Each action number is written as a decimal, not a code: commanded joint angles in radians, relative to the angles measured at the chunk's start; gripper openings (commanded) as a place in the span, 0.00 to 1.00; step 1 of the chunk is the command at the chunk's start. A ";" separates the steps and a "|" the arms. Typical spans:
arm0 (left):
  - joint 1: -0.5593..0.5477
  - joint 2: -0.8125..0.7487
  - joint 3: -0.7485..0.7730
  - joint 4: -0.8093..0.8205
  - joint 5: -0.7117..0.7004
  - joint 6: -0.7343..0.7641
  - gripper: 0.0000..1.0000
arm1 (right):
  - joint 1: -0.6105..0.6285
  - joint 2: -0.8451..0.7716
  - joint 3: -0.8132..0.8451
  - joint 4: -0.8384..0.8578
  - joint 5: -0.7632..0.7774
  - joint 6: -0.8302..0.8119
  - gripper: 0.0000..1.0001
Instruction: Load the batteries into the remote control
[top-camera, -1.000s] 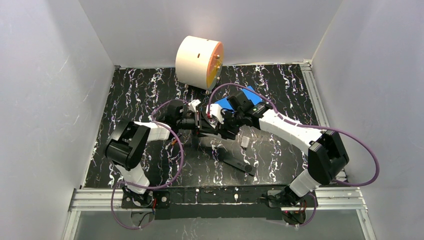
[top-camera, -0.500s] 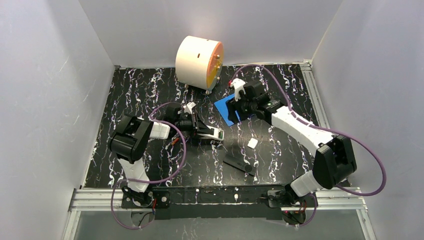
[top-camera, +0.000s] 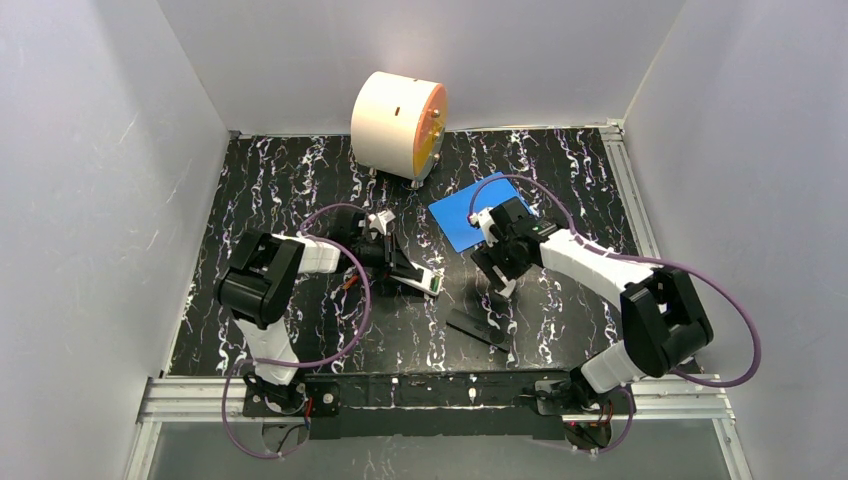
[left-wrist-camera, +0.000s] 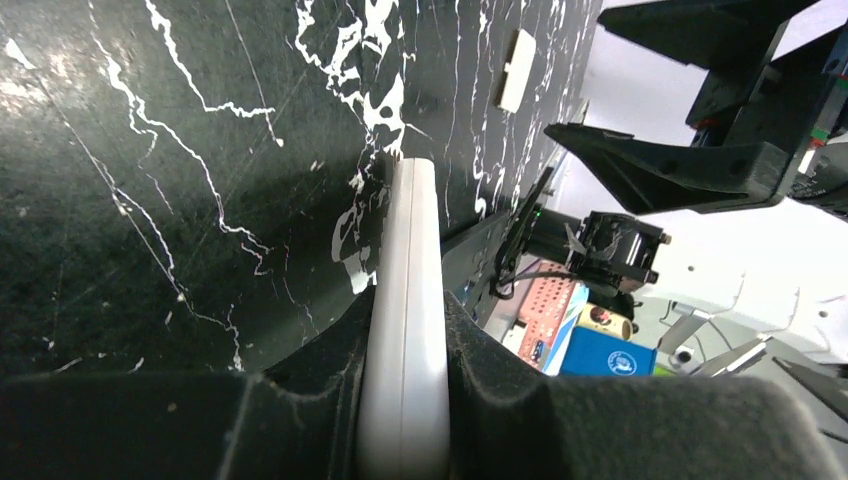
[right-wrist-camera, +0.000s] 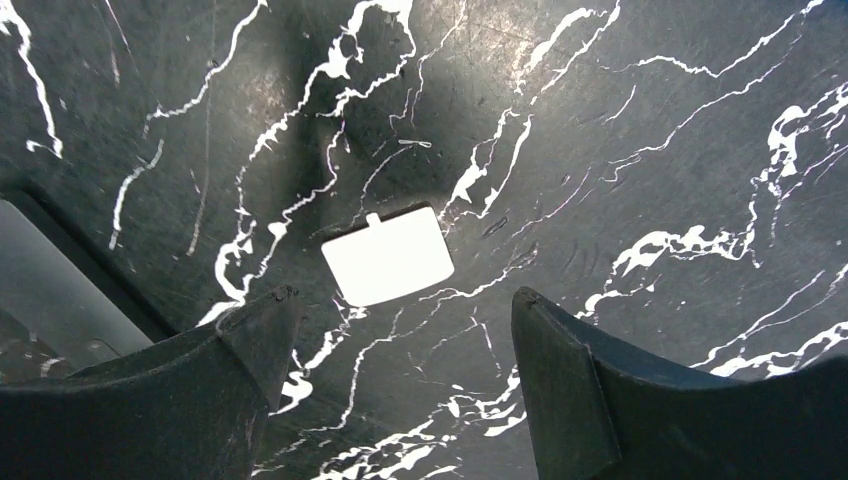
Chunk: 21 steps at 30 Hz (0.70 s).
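From above, the left pincer (top-camera: 404, 264) grips the white remote control (top-camera: 426, 279) down by the tabletop (top-camera: 280, 180), with green showing at its open end (a seated battery? I cannot tell). Its wrist view shows that clamp edge-on. The right wrist view has the right pincer (right-wrist-camera: 400, 312) hanging wide above the loose cover (right-wrist-camera: 388, 255), so closing up seems left.
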 joint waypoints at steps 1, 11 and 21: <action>0.006 -0.065 0.075 -0.238 0.029 0.174 0.00 | 0.005 0.020 -0.005 -0.028 0.021 -0.185 0.84; 0.016 -0.050 0.147 -0.362 0.058 0.242 0.00 | 0.005 0.075 -0.033 -0.020 -0.090 -0.242 0.83; 0.017 -0.041 0.159 -0.373 0.080 0.239 0.00 | 0.002 0.148 -0.027 -0.031 -0.121 -0.303 0.77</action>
